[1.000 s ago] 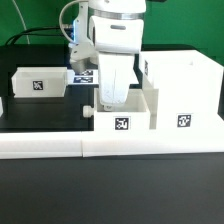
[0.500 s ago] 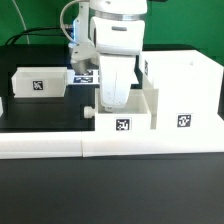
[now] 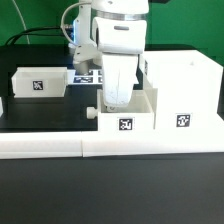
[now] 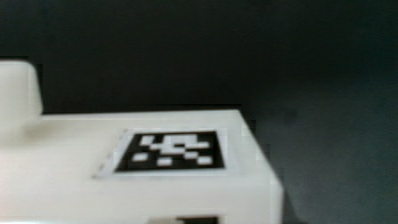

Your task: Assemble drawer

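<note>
Parts are all matte white plastic, flat-walled and square-cornered, on a black tabletop (image 3: 40, 118). Small open-topped white drawer box (image 3: 143, 122) sits centre front, just behind a long white front rail (image 3: 50, 147). It has a square black-and-white tag (image 3: 126, 125) on its front face and a small round white knob (image 3: 91, 112) on the side toward the exterior view's left. Large white open cabinet shell (image 3: 188, 85) stands just beside it on the exterior view's right; can't tell if they touch. Second small white box (image 3: 40, 83) is well apart on the exterior view's left, with the marker board (image 3: 88, 75) behind. White two-finger gripper (image 3: 116, 100) reaches down into the drawer box. Its fingertips are hidden behind the box wall, so can't tell whether it's spread or clamped. Versus 0.5 s ago, the drawer box and its tag have shifted slightly toward the exterior view's right, closer to the cabinet shell; the gripper has moved with them, the rest is unchanged. Wrist view is blurred: smooth white surface (image 4: 54, 160) carrying a tag, dark ground beyond.
</note>
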Controlling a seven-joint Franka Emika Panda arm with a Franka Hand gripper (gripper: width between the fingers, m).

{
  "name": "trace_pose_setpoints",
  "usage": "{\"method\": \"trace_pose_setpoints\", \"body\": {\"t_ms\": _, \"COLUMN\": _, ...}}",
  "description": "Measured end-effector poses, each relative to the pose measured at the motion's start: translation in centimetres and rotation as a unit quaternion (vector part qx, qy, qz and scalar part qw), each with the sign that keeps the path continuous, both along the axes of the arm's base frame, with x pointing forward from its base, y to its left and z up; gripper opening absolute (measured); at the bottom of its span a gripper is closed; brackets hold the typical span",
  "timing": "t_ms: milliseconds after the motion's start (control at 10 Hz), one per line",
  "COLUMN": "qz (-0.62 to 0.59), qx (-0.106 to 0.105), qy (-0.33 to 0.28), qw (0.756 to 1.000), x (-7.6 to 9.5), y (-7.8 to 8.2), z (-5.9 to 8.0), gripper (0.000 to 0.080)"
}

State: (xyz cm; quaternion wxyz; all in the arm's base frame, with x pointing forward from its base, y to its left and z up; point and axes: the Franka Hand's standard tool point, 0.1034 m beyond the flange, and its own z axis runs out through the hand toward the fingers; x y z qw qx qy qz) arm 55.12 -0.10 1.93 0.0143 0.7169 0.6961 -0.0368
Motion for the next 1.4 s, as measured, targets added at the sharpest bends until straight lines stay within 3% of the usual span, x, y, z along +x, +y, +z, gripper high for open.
{"method": "trace_pose_setpoints", "body": {"t_ms": 1400, "qz": -0.01, "qx": 0.003, "qy": -0.026, "qw": 1.0, "x": -0.53, "y": 0.82, "z": -0.94, "gripper": 0.0041}}
